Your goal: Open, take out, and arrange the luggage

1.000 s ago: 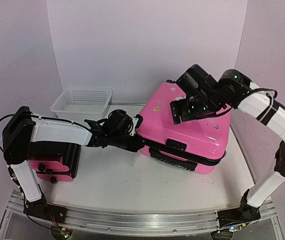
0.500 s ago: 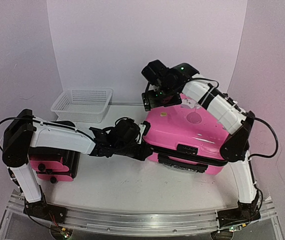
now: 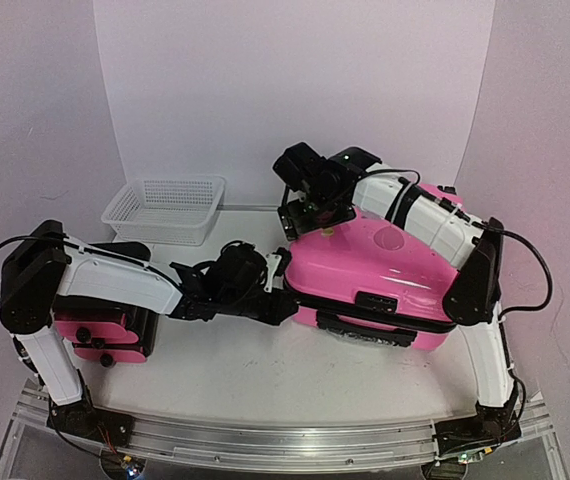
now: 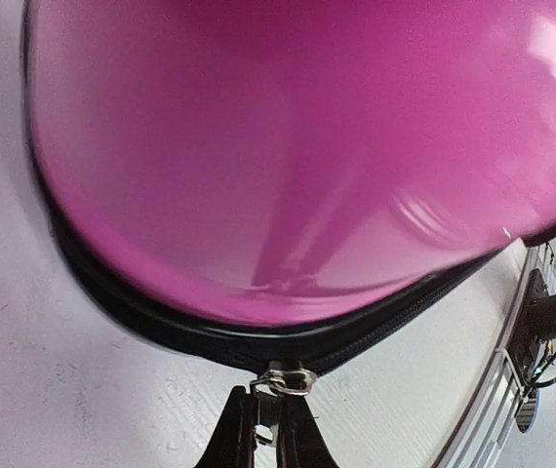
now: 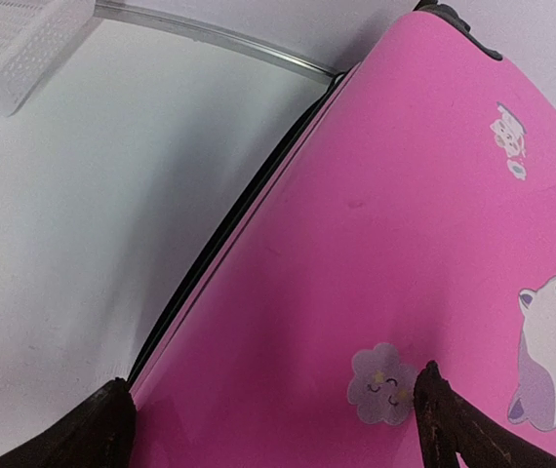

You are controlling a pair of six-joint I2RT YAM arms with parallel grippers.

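1. Top view: suitcase [image 3: 365, 265], centre-right, lid down; left gripper [image 3: 283, 300] at its left corner, right gripper [image 3: 310, 215] over its upper-left edge.
2. Left wrist: jaws pinching the zipper pull [image 4: 283, 378], bottom centre; best drawn steadily along the seam.
3. Right wrist: jaws spread over the lid, empty.

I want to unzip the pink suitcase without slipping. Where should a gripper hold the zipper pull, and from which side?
Grip the small metal pull tab, which sticks out from the black zipper band at the left end of the luggage. Come from the left, low along the table, fingers closing across the flat tab, as the left gripper holds it now.
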